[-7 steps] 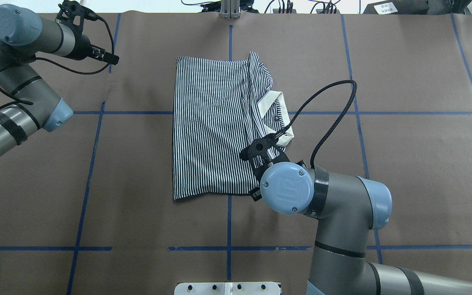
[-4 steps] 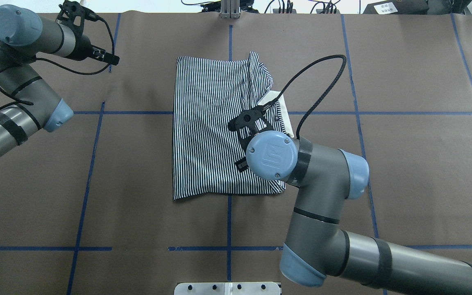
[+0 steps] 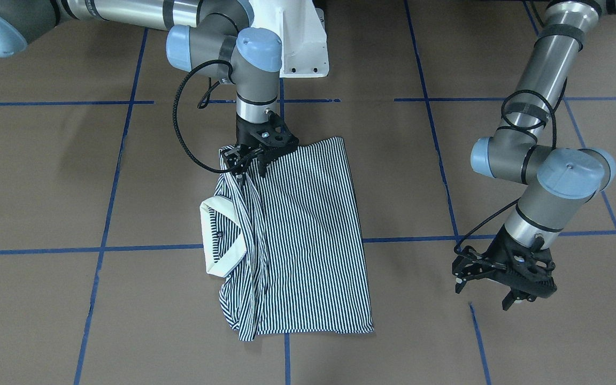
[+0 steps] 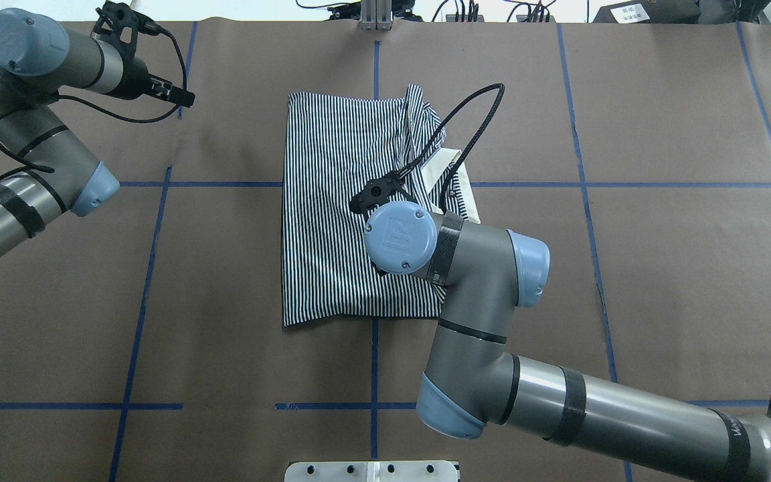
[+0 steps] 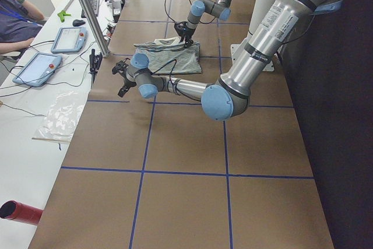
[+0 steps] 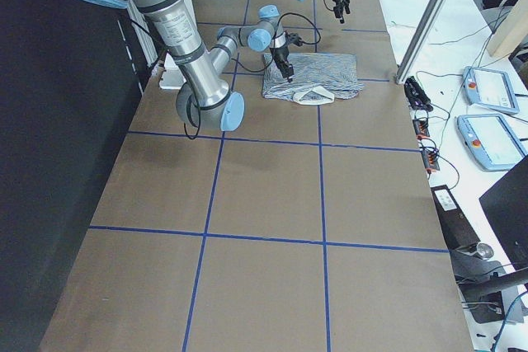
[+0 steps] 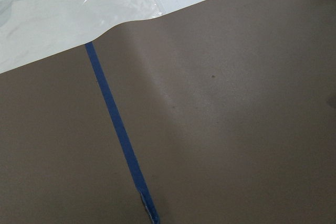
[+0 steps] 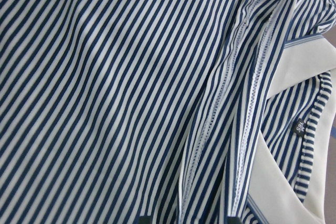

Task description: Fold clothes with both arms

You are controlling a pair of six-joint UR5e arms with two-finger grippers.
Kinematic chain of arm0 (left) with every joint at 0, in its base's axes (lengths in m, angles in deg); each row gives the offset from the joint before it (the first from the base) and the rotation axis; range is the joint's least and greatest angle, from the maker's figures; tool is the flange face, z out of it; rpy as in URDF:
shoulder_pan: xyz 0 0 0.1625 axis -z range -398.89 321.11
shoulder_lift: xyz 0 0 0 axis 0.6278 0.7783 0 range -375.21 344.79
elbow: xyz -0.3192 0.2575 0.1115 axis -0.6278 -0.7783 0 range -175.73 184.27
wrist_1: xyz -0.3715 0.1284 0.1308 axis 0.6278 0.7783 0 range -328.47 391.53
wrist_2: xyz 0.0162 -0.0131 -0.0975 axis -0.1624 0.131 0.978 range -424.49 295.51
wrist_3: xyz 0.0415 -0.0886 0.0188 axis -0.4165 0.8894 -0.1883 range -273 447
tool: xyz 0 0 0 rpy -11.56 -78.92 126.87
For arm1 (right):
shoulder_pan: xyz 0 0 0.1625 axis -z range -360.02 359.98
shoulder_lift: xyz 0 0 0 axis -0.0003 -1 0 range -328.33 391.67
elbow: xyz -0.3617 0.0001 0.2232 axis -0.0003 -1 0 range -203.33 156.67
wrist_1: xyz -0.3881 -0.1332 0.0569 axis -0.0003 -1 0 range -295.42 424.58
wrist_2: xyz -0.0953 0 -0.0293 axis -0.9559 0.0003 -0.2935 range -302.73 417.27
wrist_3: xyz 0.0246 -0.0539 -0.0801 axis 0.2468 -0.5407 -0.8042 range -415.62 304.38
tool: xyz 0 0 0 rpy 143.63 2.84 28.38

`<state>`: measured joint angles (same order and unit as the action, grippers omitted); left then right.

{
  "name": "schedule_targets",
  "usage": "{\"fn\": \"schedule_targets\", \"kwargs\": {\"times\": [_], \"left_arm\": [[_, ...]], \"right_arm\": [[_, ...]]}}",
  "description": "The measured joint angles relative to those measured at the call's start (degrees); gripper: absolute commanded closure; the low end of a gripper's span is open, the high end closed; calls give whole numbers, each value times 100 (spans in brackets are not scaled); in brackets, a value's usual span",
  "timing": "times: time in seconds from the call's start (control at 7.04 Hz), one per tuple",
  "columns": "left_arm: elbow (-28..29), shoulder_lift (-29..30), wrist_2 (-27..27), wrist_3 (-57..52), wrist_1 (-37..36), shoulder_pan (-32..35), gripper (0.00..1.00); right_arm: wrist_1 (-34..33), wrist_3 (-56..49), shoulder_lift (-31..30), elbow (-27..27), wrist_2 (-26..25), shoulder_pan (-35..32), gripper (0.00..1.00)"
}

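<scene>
**Right arm swings in over the striped polo**

Since the earlier overhead pictures, the right arm (image 4: 479, 268) has carried its wrist from the shirt's 4 o'clock corner toward 10 o'clock, over the middle of the cloth. The left arm (image 4: 37, 134) has kept its place at 10 o'clock of the table (image 4: 693, 268).

Front-facing view: the polo shirt (image 3: 308, 230) lies folded lengthwise near the table's centre, with its cream collar (image 3: 207, 240) sticking out at 9 o'clock. The right claw (image 3: 250, 170) points down at the shirt's 11 o'clock corner with a wide gap between its fingers. Whether they touch the cloth I cannot tell. The left claw (image 3: 516, 300) hangs at 4 o'clock over bare table, well apart from the shirt, and it is wide open.

Overhead view: the right wrist hides its own claw, and the collar shows at the shirt's 2 o'clock.

Left side view: the shirt lies toward 12 o'clock, beyond the near left arm.

Right side view: the right claw (image 6: 285, 70) stands over the shirt's 9 o'clock end.

Left wrist view: brown table with a blue tape line (image 7: 121, 140) and a plastic sheet (image 7: 79, 14) at 11 o'clock.

Right wrist view: stripes fill the view and the collar is at 3 o'clock. Two dark fingertips (image 8: 144, 220) at 6 o'clock stand apart, with a seamed fold between them.
</scene>
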<state>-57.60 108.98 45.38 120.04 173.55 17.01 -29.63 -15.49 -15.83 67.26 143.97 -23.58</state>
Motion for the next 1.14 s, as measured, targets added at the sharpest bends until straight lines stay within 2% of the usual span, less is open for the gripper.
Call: {"fn": "schedule_targets", "kwargs": {"times": [0.14,0.43,0.85,1.14], "left_arm": [[0,0,8,0,1,0,0],[-6,-24,24,0,3,-6,0],[-12,-35,26,0,10,-9,0],[-32,-35,29,27,8,-9,0]], "right_arm": [[-58,-116,2,-14,9,0,58],[-85,-179,-17,-22,16,1,75],[-112,-276,-40,-23,28,4,73],[-115,-286,-46,-29,25,23,67]]}}
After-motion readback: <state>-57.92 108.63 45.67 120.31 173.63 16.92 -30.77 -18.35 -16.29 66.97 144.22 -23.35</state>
